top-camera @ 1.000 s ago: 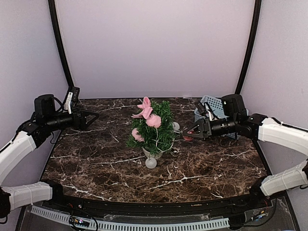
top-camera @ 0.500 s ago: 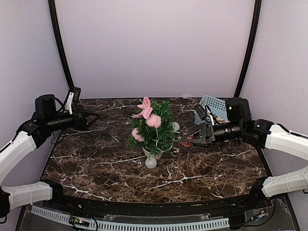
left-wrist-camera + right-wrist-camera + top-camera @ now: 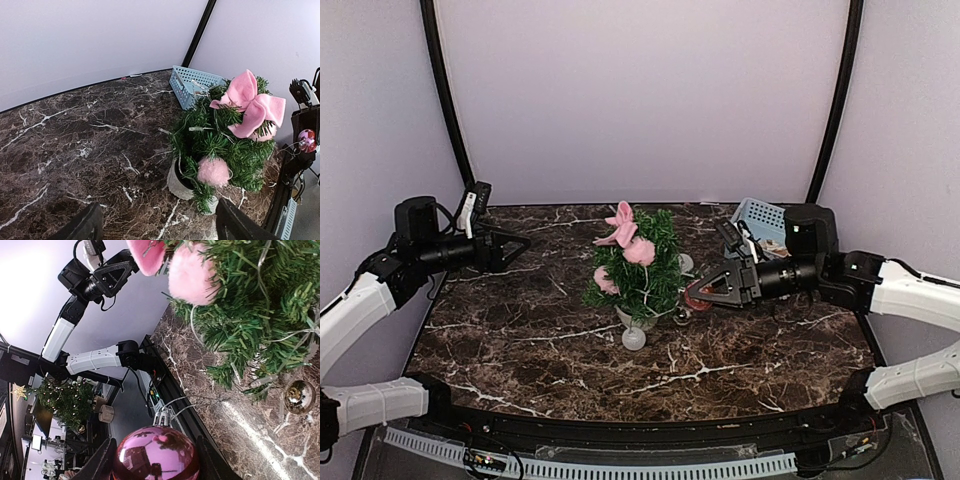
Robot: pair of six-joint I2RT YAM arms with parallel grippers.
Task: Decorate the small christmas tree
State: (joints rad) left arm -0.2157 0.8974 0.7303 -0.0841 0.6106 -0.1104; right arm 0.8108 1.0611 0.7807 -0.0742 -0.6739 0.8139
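Occlusion in the top external view mainly affects the small christmas tree (image 3: 642,265): its foliage hides most of the white pot. A frosted white ball (image 3: 634,338) lies on the marble table (image 3: 520,330) just in front of the pot. The tree stands upright near the table centre, with a pink bow (image 3: 620,225) at its top and a pink pompom (image 3: 639,251) just below. The right gripper (image 3: 692,293) is level with the right-hand branches, jaws clamped on a pink bauble (image 3: 697,292) that is small and dim here. Whether the bauble touches the foliage cannot be determined. The right arm covers part of the blue basket (image 3: 765,215) at the far right. The left gripper (image 3: 515,243) hangs over the far left of the table, well apart from the tree, jaws apart and empty. In the left wrist view, only the two fingertips show, cut off by the lower edge, with bare table between them. The tree occupies the right half with its pot partly exposed, and the bauble appears at the right edge. In the right wrist view, the bauble sits between both fingers and is cropped by the bottom edge. Branches and the pompom crowd the upper right, with the tree's top out of frame. Compared with the earlier frames, the right gripper has advanced from beside the basket toward the tree, uncovering more of the basket. The left gripper and the tree hold their positions.
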